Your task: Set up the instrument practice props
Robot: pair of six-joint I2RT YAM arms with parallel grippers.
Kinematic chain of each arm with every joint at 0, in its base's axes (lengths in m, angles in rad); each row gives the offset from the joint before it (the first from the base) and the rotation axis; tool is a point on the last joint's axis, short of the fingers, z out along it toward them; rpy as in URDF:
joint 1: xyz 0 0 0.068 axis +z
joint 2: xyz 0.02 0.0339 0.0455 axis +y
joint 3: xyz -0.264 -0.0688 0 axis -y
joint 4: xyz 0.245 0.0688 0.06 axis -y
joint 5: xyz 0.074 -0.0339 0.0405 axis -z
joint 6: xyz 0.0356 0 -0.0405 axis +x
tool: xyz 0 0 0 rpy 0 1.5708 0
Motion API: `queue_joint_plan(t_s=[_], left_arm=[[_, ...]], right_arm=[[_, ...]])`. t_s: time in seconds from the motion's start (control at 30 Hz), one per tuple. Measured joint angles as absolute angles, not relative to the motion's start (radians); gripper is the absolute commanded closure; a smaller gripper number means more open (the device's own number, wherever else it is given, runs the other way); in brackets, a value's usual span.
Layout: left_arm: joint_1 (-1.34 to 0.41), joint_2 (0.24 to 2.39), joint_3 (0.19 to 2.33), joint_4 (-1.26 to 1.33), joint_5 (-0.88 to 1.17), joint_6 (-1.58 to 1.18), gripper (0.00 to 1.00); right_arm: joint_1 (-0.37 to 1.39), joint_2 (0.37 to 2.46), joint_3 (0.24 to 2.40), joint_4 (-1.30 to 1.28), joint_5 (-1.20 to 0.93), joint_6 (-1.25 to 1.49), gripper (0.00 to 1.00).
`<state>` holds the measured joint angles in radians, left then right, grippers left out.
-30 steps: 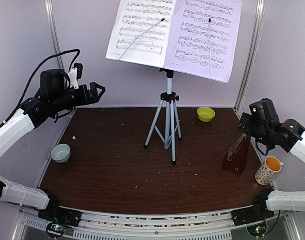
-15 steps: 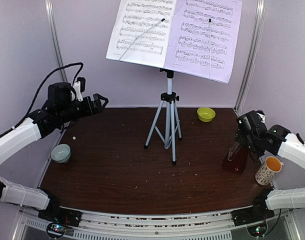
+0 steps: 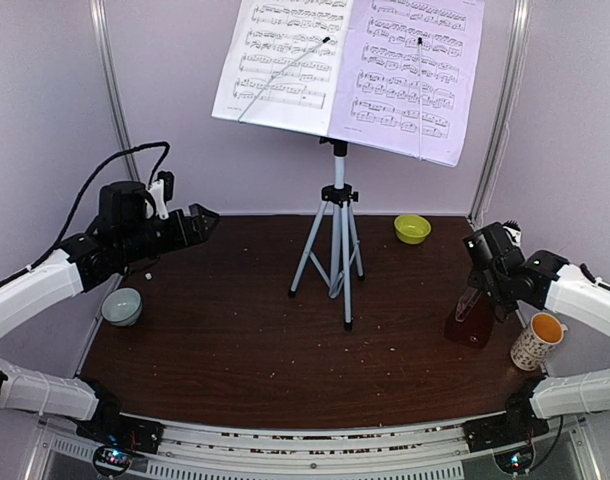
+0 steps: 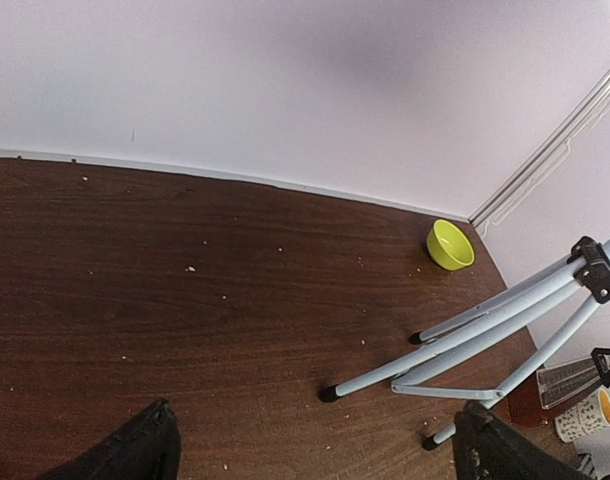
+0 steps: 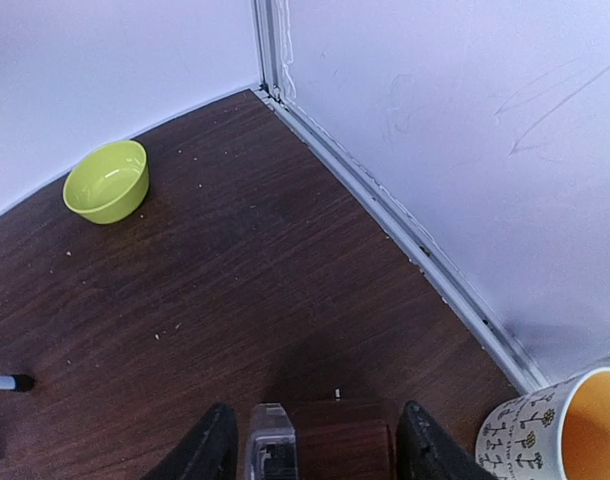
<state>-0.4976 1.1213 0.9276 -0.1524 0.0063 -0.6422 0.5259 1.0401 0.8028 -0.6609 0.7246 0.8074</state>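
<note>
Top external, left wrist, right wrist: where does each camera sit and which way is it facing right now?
Top external: high behind the bases, looking down at the table and music stand; both arms, left gripper and right gripper show.
Left wrist: over the table's left, facing right-and-far toward the stand's legs; its open fingers at the bottom edge.
Right wrist: over the metronome, facing the far right corner; its fingers straddle it.
Shared: the yellow-green bowl and mug appear in all three.

Sheet-music pages [image 3: 385, 75] cut off at top; metronome [image 5: 335, 440] cropped by bottom edge.
</note>
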Motion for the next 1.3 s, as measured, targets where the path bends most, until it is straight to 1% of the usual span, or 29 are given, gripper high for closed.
queue_joint_plan(t_s=[0.2, 0.37, 0.47, 0.53, 0.67, 0.83, 1.0, 1.07, 1.17, 1.3], left_arm=[[-0.507, 1.137, 0.928, -0.15, 0.026, -0.633, 0.02], [-0.536, 1.164, 0.932, -0.151, 0.034, -0.609, 0.02], [-0.558, 1.179, 0.943, -0.153, 0.041, -0.583, 0.02], [-0.565, 1.181, 0.949, -0.161, 0.044, -0.557, 0.02], [-0.568, 1.174, 0.957, -0.165, 0.071, -0.503, 0.02], [-0.576, 1.157, 0.953, -0.125, 0.155, -0.439, 0.03], [-0.637, 1.152, 0.904, -0.053, 0.229, -0.374, 0.06], [-0.672, 1.155, 0.879, -0.032, 0.26, -0.352, 0.08], [-0.719, 1.174, 0.849, 0.008, 0.308, -0.313, 0.09], [-0.784, 1.184, 0.789, 0.057, 0.356, -0.231, 0.09]], right_arm=[[0.53, 1.025, 0.784, -0.618, 0.699, 0.724, 0.56], [0.533, 0.957, 0.747, -0.555, 0.59, 0.595, 0.64], [0.534, 0.91, 0.719, -0.515, 0.488, 0.498, 0.67], [0.535, 0.884, 0.708, -0.498, 0.404, 0.435, 0.71], [0.536, 0.861, 0.704, -0.467, 0.203, 0.315, 0.78], [0.544, 0.85, 0.691, -0.414, -0.076, 0.183, 0.8], [0.586, 0.817, 0.666, -0.378, -0.301, 0.063, 0.82], [0.613, 0.802, 0.663, -0.371, -0.374, 0.016, 0.85], [0.665, 0.789, 0.663, -0.361, -0.45, -0.052, 0.85], [0.763, 0.776, 0.663, -0.346, -0.498, -0.127, 0.87]])
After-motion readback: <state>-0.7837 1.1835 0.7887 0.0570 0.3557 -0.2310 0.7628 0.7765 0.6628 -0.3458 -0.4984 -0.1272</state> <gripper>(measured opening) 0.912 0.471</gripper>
